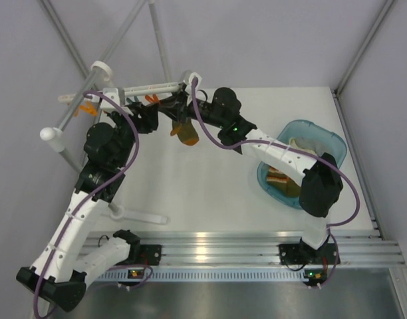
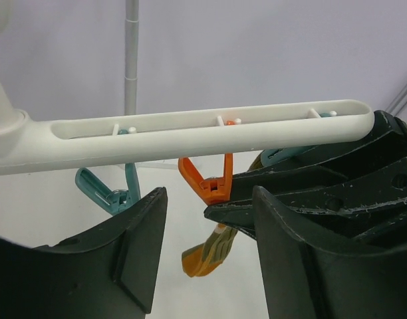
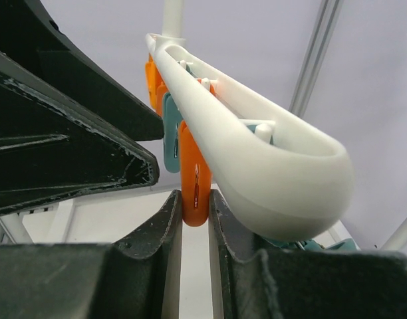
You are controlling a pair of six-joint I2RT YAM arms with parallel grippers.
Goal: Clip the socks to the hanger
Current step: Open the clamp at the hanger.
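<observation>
The white hanger (image 1: 150,88) bar is raised at the back left, with orange and teal clips under it. My right gripper (image 1: 183,109) is shut on an orange clip (image 3: 193,186) beneath the bar (image 3: 257,153). An olive and orange sock (image 1: 188,135) hangs just below that clip. In the left wrist view the sock (image 2: 205,256) dangles under the right fingers (image 2: 310,193), which hide its top. My left gripper (image 1: 150,118) is open and empty, its jaws either side of the orange clip (image 2: 205,181) without touching it. More socks (image 1: 280,178) lie in the basket.
A teal basket (image 1: 323,136) stands at the right, under the right arm. Thick grey-white rack poles with round caps (image 1: 50,133) stand at the left, with a foot (image 1: 137,214) on the table. A teal clip (image 2: 107,193) hangs left of the orange one.
</observation>
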